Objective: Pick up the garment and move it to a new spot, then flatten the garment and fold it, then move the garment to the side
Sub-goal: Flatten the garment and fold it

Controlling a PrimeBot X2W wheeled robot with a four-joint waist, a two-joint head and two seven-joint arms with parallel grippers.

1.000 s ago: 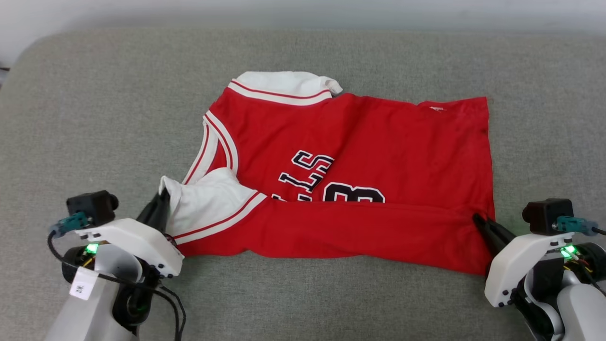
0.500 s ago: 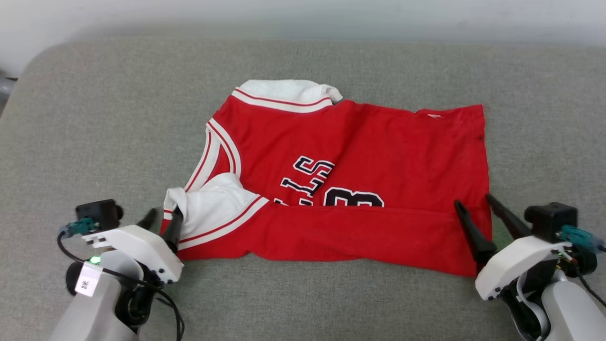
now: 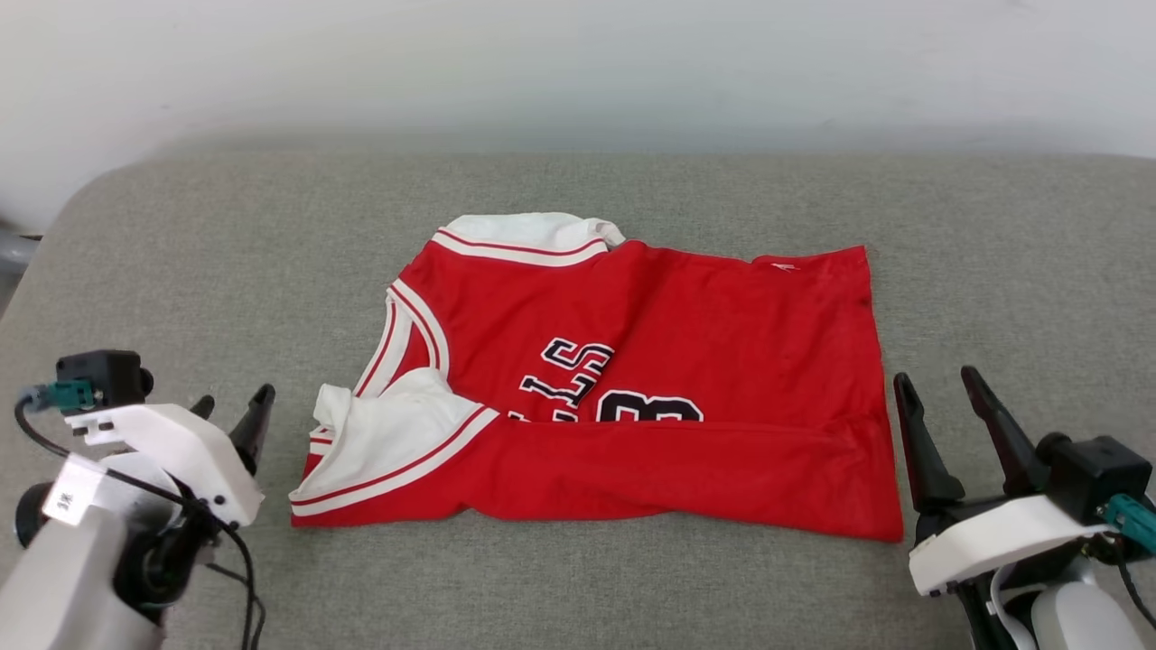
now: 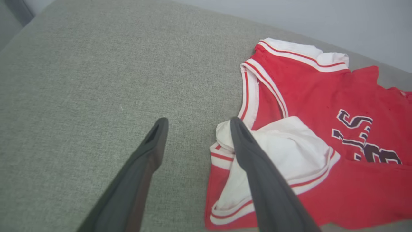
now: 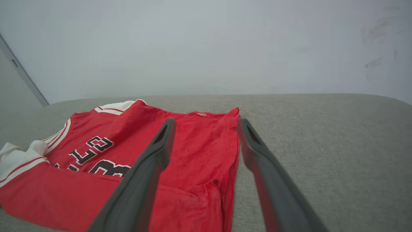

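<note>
Though spread, left gripper (image 3: 235,397) beside garment (image 3: 722,343)

1 garment (image 3: 686,361); 2 grippers: 1 left gripper (image 3: 235,399), 1 right gripper (image 3: 934,376); 1 grey cushion (image 3: 226,271).

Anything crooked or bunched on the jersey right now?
Yes. On the jersey, the near white sleeve is bunched up at the left end of the folded flap, and the flap's front edge is uneven, dipping at the right corner.
</note>
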